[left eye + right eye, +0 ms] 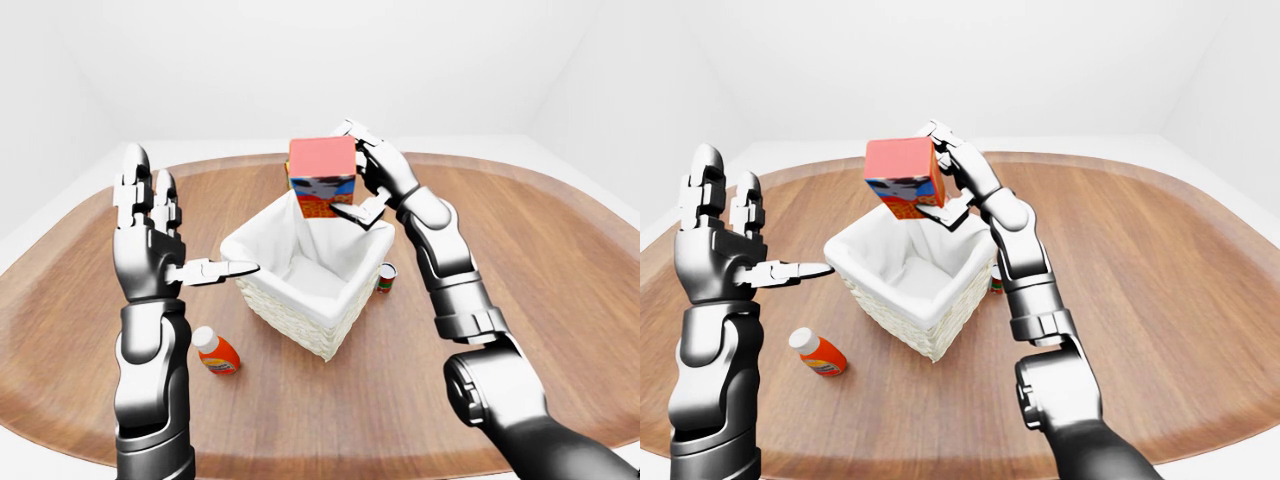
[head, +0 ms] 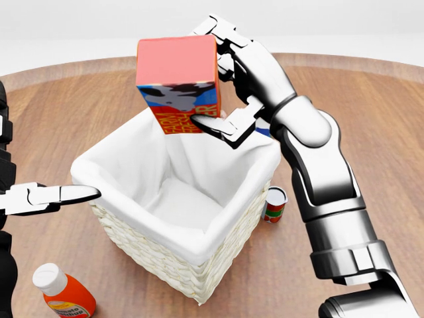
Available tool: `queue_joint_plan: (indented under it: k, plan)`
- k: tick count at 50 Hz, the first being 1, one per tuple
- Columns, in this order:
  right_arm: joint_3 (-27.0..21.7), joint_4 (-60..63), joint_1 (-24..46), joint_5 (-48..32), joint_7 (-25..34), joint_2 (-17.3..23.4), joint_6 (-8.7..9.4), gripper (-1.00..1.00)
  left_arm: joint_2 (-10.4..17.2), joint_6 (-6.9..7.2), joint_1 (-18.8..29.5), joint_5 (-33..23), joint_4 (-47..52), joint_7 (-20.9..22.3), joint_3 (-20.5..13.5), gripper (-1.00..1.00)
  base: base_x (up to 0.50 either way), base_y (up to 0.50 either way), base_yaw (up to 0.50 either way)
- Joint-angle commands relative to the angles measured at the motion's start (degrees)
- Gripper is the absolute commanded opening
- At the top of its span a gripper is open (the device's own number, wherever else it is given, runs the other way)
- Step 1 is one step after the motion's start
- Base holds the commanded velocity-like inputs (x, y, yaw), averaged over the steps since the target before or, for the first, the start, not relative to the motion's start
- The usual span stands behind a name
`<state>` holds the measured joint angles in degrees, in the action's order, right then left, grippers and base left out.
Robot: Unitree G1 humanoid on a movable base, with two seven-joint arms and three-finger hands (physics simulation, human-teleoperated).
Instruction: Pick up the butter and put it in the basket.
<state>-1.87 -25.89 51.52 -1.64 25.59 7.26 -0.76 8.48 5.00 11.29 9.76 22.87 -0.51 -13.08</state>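
- Table: big oval wooden top, fills most of every view, white walls behind.
- Basket: white wicker w/ white cloth liner, sits mid-table, square mouth open upward, nothing visible inside.
- Right robot hand: raised above the basket's top-right corner in head view, fingers clamped on the butter, thumb side under the box, other fingers behind it.
- Left robot hand: upright at left of left-eye view, palm toward basket, fingers spread apart, holding nothing; one finger points sideways, tip just beside the basket's left rim; can't tell if touching.
- Butter: red-topped box w/ blue and orange printed side, tilted, held in air over the basket's far rim, not in the basket yet.
- Bottle: orange, white cap, standing upright on table, below-left of basket in head view, apart from it.
- Can: small, red/green label, upright on table just beside basket's right side.
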Motion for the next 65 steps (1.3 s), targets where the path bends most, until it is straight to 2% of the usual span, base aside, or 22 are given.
queue_joint_plan:
  k: [1,23,39,55,65]
  plan:
    - [-0.6,-6.1,1.3,2.8,-3.4,-1.5,-4.24,-1.0,-0.1,0.0,-0.1,-0.1,0.0,0.0,0.1,1.0,0.0,0.0,0.0]
    - [0.1,-23.5,4.5,-0.8,-5.6,-3.3,-4.24,-1.0,-0.4,0.0,-0.6,-0.2,0.3,0.1,0.2,1.0,0.0,0.0,0.0]
    - [0.1,-27.3,4.5,-1.8,-6.2,-4.0,-4.24,-1.0,-0.4,0.0,-0.5,-0.2,0.1,0.0,0.3,1.0,0.0,0.0,0.0]
    - [-0.7,-37.0,7.7,-1.0,-6.5,-4.9,-4.24,-1.0,-0.6,0.0,-0.7,-0.4,-0.2,0.1,0.6,1.0,0.0,0.0,0.0]
    - [-0.8,-37.9,7.7,-0.9,-6.5,-5.2,-4.24,-1.0,-0.5,0.0,-0.7,-0.2,-0.3,0.1,0.4,1.0,0.0,0.0,0.0]
